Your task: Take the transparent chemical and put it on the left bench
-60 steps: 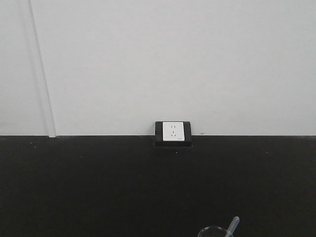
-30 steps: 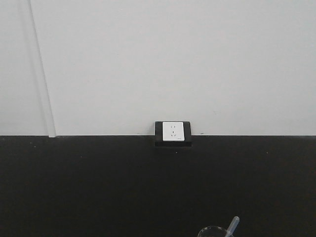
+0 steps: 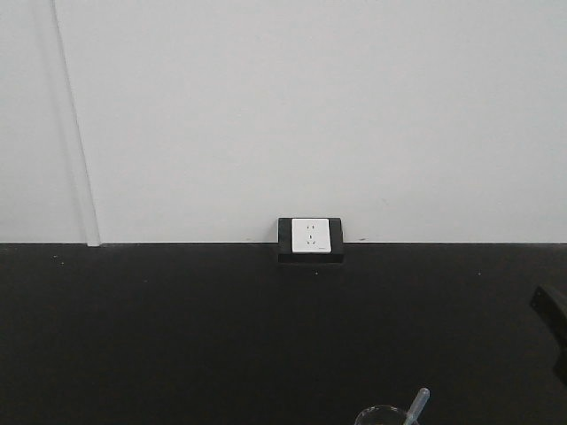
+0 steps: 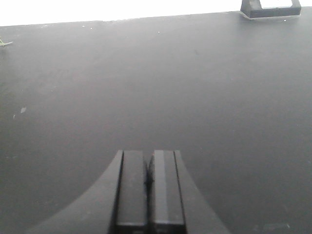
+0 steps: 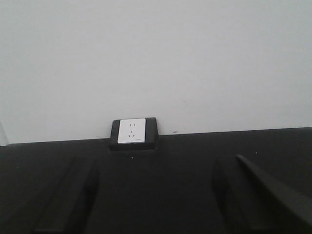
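The transparent chemical [image 3: 419, 403], a slim bluish-clear pipette, leans out of a clear glass beaker [image 3: 383, 414] at the bottom edge of the front view. My right gripper [image 5: 163, 163] is open, its dark fingers spread wide over the black counter with nothing between them. Only a dark part of it [image 3: 554, 323] shows at the right edge of the front view, right of and above the pipette. My left gripper [image 4: 149, 155] is shut with its pads pressed together and nothing held, low over the counter. The left bench is out of view.
A black counter [image 3: 177, 336] runs along a white wall. A black-framed white wall socket [image 3: 310, 237] sits at the back edge of the counter; it also appears as the socket [image 5: 132, 131] ahead of the right gripper and the socket's frame [image 4: 270, 9] at the top right.
A dark part of my right gripper has come into the right edge of the front view. The beaker and pipette have not moved.
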Robot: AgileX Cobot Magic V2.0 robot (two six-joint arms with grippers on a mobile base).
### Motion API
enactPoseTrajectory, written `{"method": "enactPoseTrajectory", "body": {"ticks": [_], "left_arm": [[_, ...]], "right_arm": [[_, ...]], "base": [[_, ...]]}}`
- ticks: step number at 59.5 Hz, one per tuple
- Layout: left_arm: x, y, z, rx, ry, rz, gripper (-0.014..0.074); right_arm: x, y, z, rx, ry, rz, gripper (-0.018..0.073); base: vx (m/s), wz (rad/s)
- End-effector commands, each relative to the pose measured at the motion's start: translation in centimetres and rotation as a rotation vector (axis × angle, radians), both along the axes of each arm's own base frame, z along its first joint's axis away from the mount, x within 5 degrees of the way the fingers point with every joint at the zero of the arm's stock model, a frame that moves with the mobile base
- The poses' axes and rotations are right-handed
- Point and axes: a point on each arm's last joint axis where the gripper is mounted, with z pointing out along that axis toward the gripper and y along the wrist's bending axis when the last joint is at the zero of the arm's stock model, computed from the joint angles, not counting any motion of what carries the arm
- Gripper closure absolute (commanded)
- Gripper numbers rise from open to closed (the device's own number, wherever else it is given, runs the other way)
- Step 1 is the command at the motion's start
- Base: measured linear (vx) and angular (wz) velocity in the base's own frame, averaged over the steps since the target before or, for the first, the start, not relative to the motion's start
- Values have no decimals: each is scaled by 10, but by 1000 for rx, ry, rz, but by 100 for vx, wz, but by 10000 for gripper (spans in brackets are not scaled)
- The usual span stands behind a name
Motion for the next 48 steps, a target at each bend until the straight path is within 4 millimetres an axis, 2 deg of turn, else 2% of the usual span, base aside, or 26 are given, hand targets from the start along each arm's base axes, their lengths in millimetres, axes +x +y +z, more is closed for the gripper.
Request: {"method": "enactPoseTrajectory", "body": {"ticks": [1, 9, 18, 25, 36, 48], "left_arm": [[-1, 0, 3, -14, -81, -1, 600], [-1, 0, 3, -14, -81, -1, 600], [-1, 0, 3, -14, -81, -1, 600], [-1, 0, 3, -14, -81, -1, 600], [-1, 0, 3, -14, -81, -1, 600], [-1, 0, 3, -14, -81, -1, 600]], "right_arm": [[4, 2, 22, 98, -139, 28, -100], [21, 4, 8, 276, -38, 27, -90], [50, 11, -18, 341, 56, 62, -48], [69, 21, -35, 402, 76, 153, -13], [96, 32, -71, 431, 140, 241, 10], [107, 36, -101, 413, 228, 268, 19]], "base": [[0, 0], [0, 0], [0, 0], [0, 0], [0, 0], [0, 0]]}}
